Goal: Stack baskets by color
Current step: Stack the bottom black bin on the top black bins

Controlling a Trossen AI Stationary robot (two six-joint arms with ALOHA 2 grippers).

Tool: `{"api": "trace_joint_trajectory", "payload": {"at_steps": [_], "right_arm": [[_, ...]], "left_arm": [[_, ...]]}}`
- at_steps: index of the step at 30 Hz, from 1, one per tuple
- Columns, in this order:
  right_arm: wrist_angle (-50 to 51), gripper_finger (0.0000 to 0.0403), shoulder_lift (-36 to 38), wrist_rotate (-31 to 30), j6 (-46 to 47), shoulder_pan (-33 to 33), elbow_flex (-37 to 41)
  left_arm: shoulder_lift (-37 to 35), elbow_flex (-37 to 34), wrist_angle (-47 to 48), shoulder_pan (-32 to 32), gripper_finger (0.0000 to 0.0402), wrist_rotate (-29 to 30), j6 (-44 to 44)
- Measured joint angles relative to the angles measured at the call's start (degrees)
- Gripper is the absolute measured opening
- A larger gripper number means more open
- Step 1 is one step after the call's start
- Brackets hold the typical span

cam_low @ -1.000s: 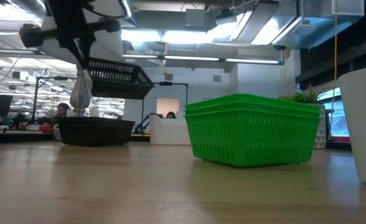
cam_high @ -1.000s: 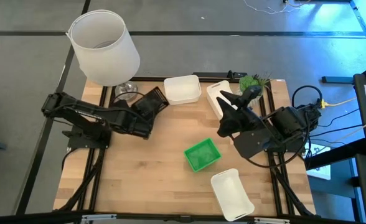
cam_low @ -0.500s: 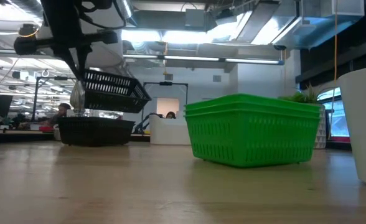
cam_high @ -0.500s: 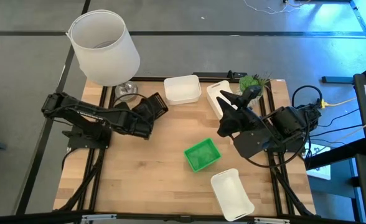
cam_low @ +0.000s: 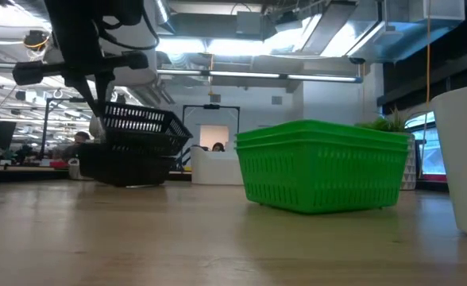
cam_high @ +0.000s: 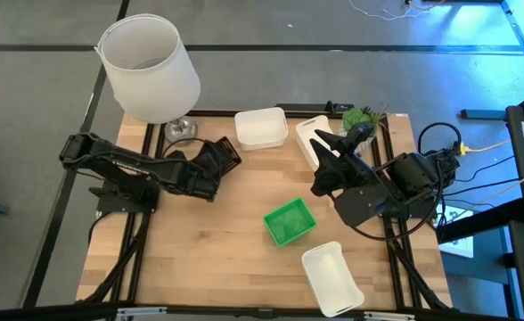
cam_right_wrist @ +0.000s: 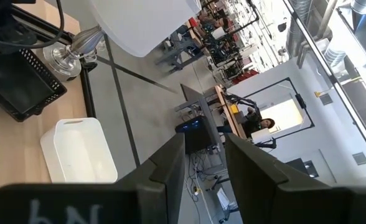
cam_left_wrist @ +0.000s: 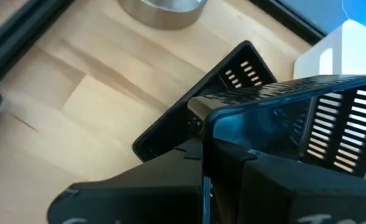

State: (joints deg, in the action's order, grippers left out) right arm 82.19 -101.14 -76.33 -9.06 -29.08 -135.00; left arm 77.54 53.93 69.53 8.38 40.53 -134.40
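Observation:
My left gripper [cam_high: 214, 163] is shut on a black mesh basket [cam_low: 142, 127], which hangs tilted just over a second black basket [cam_low: 126, 168] on the table at the far left. Whether the two baskets touch I cannot tell. In the left wrist view the held basket [cam_left_wrist: 307, 124] covers most of the lower one [cam_left_wrist: 233, 71]. Two green baskets [cam_low: 321, 165] sit nested mid-table. White baskets lie at the far edge [cam_high: 261, 127], beside it [cam_high: 312, 138] and near the front [cam_high: 331, 276]. My right gripper [cam_right_wrist: 205, 168] stands open, raised at the right. My left gripper pinches the black basket's rim at one end [cam_left_wrist: 201, 115] between its two fingers. The fingers slant down from the table's left. The basket hangs tilted, its free end reaching away from the fingers over the lower basket.
A large white lampshade [cam_high: 148, 67] on a metal foot [cam_high: 180, 132] stands at the far left corner. A small green plant [cam_high: 362, 116] is at the far right. Bare wood lies at the front left.
My left gripper has come down with the black basket, tipping further downward. The basket has sunk from well above the black basket on the table to just over it. My right arm has kept still.

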Motion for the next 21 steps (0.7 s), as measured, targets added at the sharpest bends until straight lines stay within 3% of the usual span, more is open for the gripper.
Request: {"api": "trace_joint_trajectory", "payload": {"at_steps": [9, 15, 21], "right_arm": [[-0.05, 0.0118, 0.0, 0.01, 0.0, 0.0, 0.0], [-0.08, 0.0118, -0.02, 0.0, 0.0, 0.0, 0.0], [-0.07, 0.0118, -0.02, 0.01, -0.02, 0.0, 0.0]], "left_arm": [[0.0, 0.0, 0.06, -0.67, 0.0033, -8.7, 6.22], [0.0, 0.0, 0.28, -3.53, 0.0053, -15.09, 5.53], [0.0, 0.0, 0.36, -3.96, 0.0051, -15.8, 5.94]]}}
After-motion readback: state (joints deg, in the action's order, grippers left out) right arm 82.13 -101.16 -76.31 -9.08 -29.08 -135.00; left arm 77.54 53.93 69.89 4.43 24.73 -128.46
